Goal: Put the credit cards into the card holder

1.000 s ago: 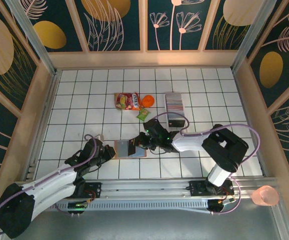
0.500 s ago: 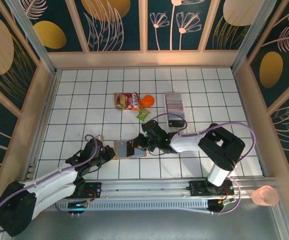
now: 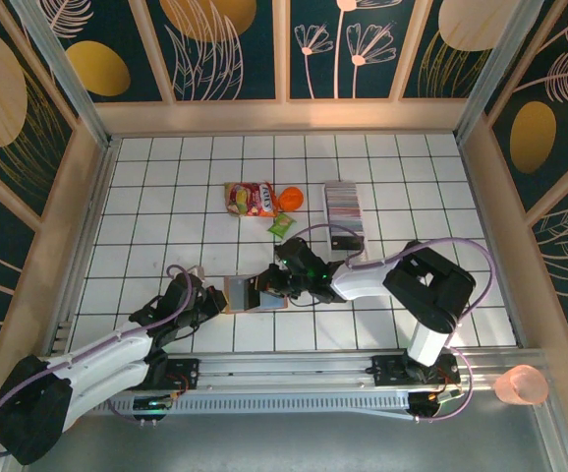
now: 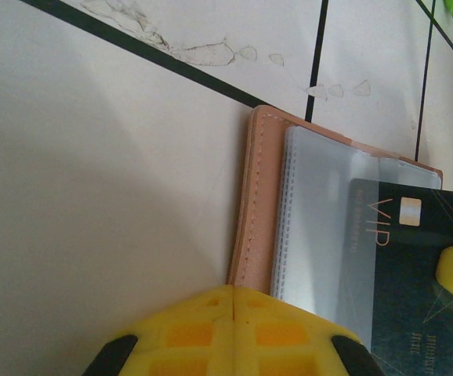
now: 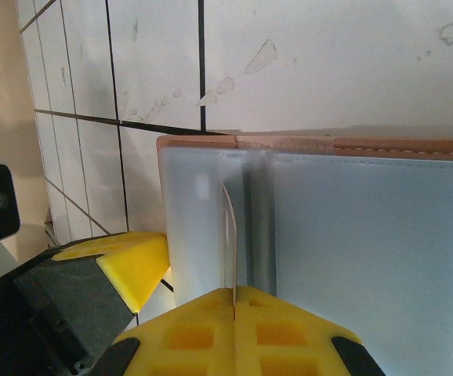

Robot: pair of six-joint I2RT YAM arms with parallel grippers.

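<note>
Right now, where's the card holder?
Top view: card holder lies open on the near-centre tiles, between the left claw and right claw.

On my screens I log: salmon-pink leather-like folding card holder [image 4: 251, 204], pale stitching, grey translucent pockets. Thin black plastic card [image 4: 414, 266], gold VIP lettering. Left gripper [image 4: 233, 301] and right gripper [image 5: 234, 301], yellow gridded pads. Dense row of thin plastic credit cards [image 3: 342, 200], striped grey, white, pink. White tiled tabletop [image 3: 166, 197], black grid. Red-orange snack packet [image 3: 249, 199]; small green packet [image 3: 281, 226].
</note>
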